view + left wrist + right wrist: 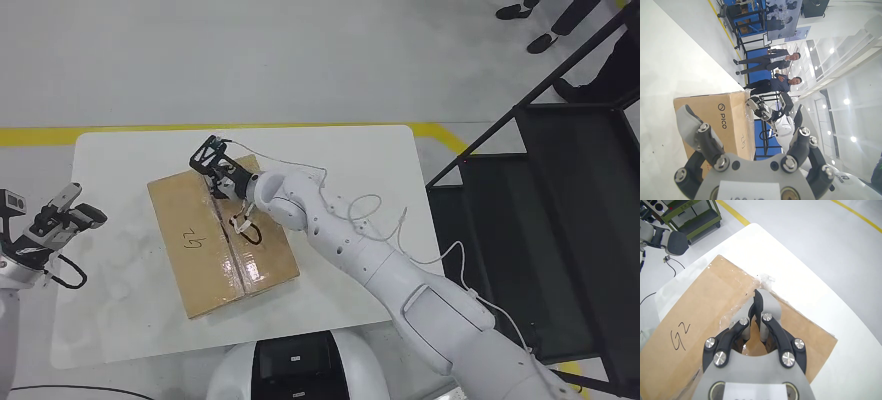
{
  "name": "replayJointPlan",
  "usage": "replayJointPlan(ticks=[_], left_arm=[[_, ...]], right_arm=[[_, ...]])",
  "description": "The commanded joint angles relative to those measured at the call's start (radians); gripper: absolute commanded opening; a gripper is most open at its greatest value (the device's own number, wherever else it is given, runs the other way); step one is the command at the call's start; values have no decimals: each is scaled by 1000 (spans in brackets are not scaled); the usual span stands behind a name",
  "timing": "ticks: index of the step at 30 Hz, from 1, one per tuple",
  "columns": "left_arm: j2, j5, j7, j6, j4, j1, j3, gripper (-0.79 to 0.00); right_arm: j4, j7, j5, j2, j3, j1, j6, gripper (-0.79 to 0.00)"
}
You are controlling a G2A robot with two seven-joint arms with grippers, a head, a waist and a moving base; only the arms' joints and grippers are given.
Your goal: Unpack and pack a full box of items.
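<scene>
The box (215, 245) lies closed and flat on the white surface (340, 160), directly under my right tool (758, 294). Its long axis runs aslant to the surface's edges. The centre seam (734, 309) follows that axis, running out ahead of the right tool's tips to the box's far short edge. Clear tape (767, 278) covers the seam and bunches up at that edge, just beyond the tips. The right tool's fingers (757, 302) are pressed together, pointing along the seam and tilted down toward the far edge; I cannot tell whether they touch the cardboard. The right arm is stretched out across the box's top. My left tool (742, 111) hangs off to the box's side, well apart from it, by the surface's edge. Its fingers are spread wide with nothing between them, and a side wall of the box stands ahead of it.
</scene>
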Motion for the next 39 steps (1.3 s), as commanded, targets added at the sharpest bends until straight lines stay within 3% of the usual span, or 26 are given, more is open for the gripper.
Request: replayJointPlan(ticks=[1, 3, 4, 5, 6, 8, 9, 10, 21, 29, 34, 37, 39], left_arm=[[0, 0, 0, 0, 0, 0, 0, 0], [0, 0, 0, 0, 0, 0, 0, 0], [0, 0, 0, 0, 0, 0, 0, 0], [0, 0, 0, 0, 0, 0, 0, 0], [0, 0, 0, 0, 0, 0, 0, 0], [0, 0, 0, 0, 0, 0, 0, 0], [0, 0, 0, 0, 0, 0, 0, 0], [0, 0, 0, 0, 0, 0, 0, 0], [0, 0, 0, 0, 0, 0, 0, 0], [0, 0, 0, 0, 0, 0, 0, 0], [0, 0, 0, 0, 0, 0, 0, 0], [0, 0, 0, 0, 0, 0, 0, 0], [0, 0, 0, 0, 0, 0, 0, 0]], right_arm=[[-13, 12, -24, 0, -6, -2, 10, -785], [-22, 25, -54, 0, -13, -3, 25, -705], [-28, 31, -66, -1, -17, -4, 30, -622], [-32, 33, -75, -1, -19, -6, 33, -502], [-35, 38, -85, -2, -22, -6, 37, -280], [-43, 43, -95, -3, -26, -9, 40, -179], [-46, 44, -100, -4, -27, -10, 41, -55], [-48, 47, -110, -4, -30, -10, 43, 0], [-78, 42, -139, -9, -25, -22, 50, 0], [-126, -17, -72, 1, 33, -61, 11, 0], [-189, -69, 152, 16, 123, -132, -153, 0], [-185, 76, 420, 23, 161, -163, -321, 0], [-188, 188, 575, 28, 181, -169, -358, 0]])
